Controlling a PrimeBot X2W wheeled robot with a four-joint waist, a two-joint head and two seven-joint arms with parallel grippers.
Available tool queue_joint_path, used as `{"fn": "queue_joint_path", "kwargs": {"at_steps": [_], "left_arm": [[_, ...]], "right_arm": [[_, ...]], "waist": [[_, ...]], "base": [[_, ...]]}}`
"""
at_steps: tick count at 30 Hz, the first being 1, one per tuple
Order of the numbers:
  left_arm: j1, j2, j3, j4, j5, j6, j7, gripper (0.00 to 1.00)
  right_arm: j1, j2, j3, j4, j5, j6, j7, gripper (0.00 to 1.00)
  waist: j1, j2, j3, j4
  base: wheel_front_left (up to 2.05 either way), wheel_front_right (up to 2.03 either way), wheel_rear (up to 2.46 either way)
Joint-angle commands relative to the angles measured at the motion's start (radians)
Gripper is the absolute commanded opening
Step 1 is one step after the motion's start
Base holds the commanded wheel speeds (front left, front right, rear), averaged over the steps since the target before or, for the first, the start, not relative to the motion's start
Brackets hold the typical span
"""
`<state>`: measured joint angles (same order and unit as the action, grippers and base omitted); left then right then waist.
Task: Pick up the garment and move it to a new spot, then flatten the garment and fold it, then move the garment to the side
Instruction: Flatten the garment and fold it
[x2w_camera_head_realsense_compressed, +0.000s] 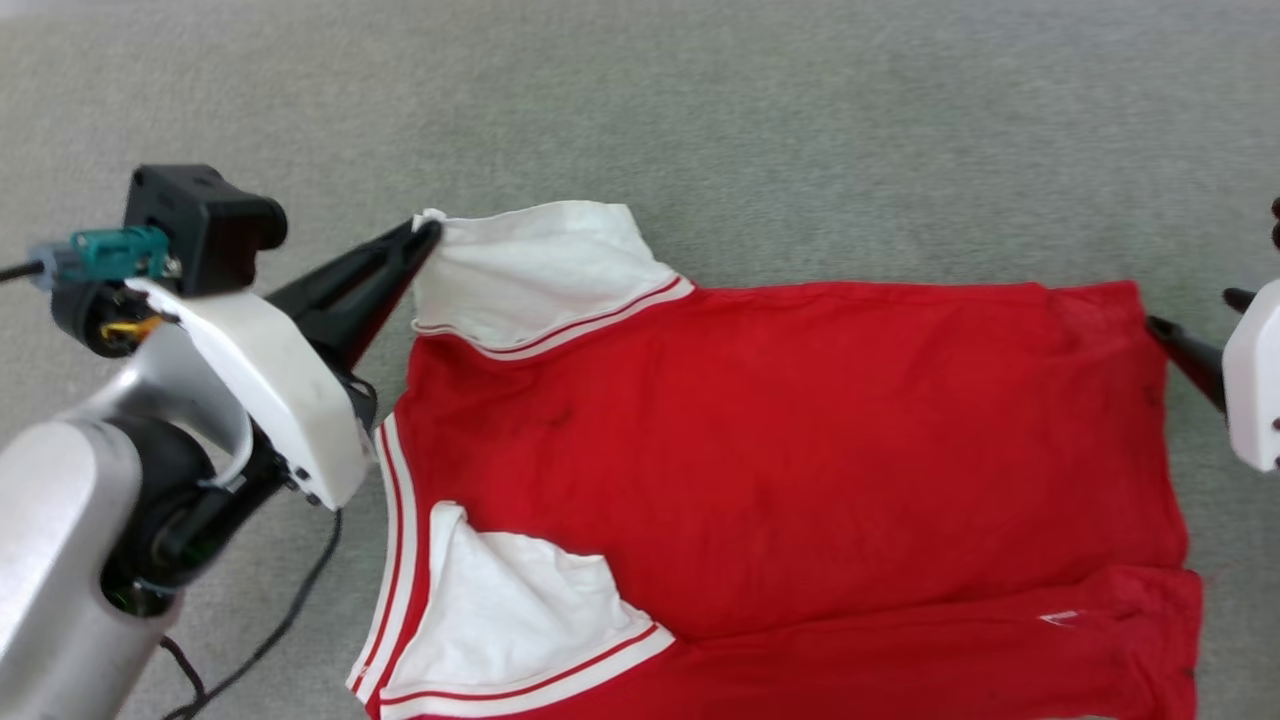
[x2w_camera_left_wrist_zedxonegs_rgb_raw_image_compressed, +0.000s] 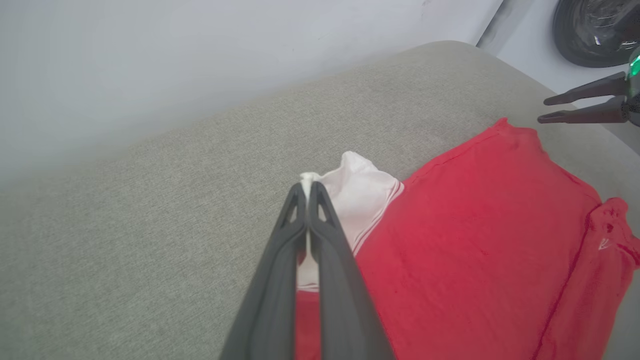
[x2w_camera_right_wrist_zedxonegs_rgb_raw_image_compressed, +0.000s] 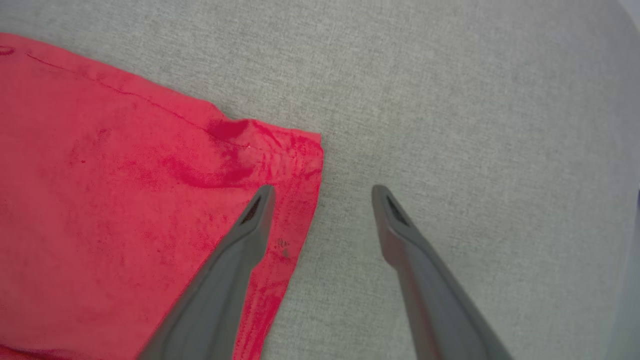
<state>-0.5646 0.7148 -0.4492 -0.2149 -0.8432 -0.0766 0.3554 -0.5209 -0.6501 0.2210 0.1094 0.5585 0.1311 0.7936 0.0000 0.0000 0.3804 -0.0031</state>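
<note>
The garment (x2w_camera_head_realsense_compressed: 780, 440) lies spread across a grey fabric surface, plain red face up, with its white sleeves and striped trim toward the left. My left gripper (x2w_camera_head_realsense_compressed: 425, 232) is shut on the tip of the far white sleeve (x2w_camera_head_realsense_compressed: 530, 265). In the left wrist view the two fingers (x2w_camera_left_wrist_zedxonegs_rgb_raw_image_compressed: 306, 186) press together with white cloth pinched between them, the red body (x2w_camera_left_wrist_zedxonegs_rgb_raw_image_compressed: 475, 240) to their right. My right gripper (x2w_camera_right_wrist_zedxonegs_rgb_raw_image_compressed: 324, 190) stands open at the garment's far hem corner (x2w_camera_right_wrist_zedxonegs_rgb_raw_image_compressed: 300, 150). One finger is over the red cloth and the other over bare surface, nothing held.
Grey fabric surface (x2w_camera_head_realsense_compressed: 700, 120) extends well beyond the garment on the far side. A pale wall (x2w_camera_left_wrist_zedxonegs_rgb_raw_image_compressed: 150, 65) rises behind its edge. A black cable (x2w_camera_head_realsense_compressed: 280, 620) trails under my left arm. A dark round object (x2w_camera_left_wrist_zedxonegs_rgb_raw_image_compressed: 590, 30) sits past the surface's corner.
</note>
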Motion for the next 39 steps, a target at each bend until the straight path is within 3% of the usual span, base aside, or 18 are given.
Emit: {"fn": "queue_joint_path", "kwargs": {"at_steps": [1, 7, 19, 20, 21, 22, 31, 39], "left_arm": [[0.012, -0.008, -0.002, -0.013, 0.005, 0.007, -0.009, 0.00], [0.037, -0.036, -0.030, -0.091, 0.043, 0.029, -0.038, 0.00], [0.045, -0.078, -0.081, -0.090, 0.096, 0.042, -0.065, 0.00], [0.046, -0.080, -0.082, -0.087, 0.097, 0.043, -0.067, 0.00], [0.047, -0.081, -0.083, -0.083, 0.097, 0.042, -0.070, 0.00], [0.049, -0.081, -0.084, -0.078, 0.097, 0.041, -0.070, 0.00], [0.089, -0.063, -0.055, -0.034, 0.084, 0.057, -0.114, 0.00], [0.195, -0.023, -0.028, -0.038, 0.052, 0.085, -0.134, 0.00]], "right_arm": [[-0.025, -0.015, 0.003, 0.008, 0.001, -0.001, 0.015, 1.00], [-0.072, -0.035, 0.024, 0.080, -0.016, -0.001, 0.100, 1.00], [-0.003, -0.007, 0.146, 0.206, -0.025, 0.001, 0.081, 1.00], [0.001, -0.005, 0.154, 0.213, -0.022, 0.002, 0.077, 0.44], [0.003, 0.000, 0.158, 0.220, -0.016, 0.002, 0.068, 0.13], [0.000, 0.004, 0.159, 0.224, -0.013, 0.002, 0.053, 0.00], [-0.055, 0.011, 0.118, 0.246, 0.025, 0.001, -0.101, 0.00], [0.034, -0.007, 0.081, 0.211, 0.075, -0.001, -0.208, 0.00]], "waist": [[0.0000, 0.0000, 0.026, 0.029], [0.0000, 0.0000, 0.068, 0.093], [0.0000, 0.0000, 0.084, 0.144], [0.0000, 0.0000, 0.082, 0.144], [0.0000, 0.0000, 0.078, 0.143], [0.0000, 0.0000, 0.074, 0.141], [0.0000, 0.0000, -0.019, 0.108], [0.0000, 0.0000, -0.147, 0.084]], "base": [[0.00, 0.00, 0.00], [0.00, 0.00, 0.00], [0.00, 0.00, 0.00], [0.00, 0.00, 0.00], [0.00, 0.00, 0.00], [0.00, 0.00, 0.00], [0.00, 0.00, 0.00], [0.00, 0.00, 0.00]]}}
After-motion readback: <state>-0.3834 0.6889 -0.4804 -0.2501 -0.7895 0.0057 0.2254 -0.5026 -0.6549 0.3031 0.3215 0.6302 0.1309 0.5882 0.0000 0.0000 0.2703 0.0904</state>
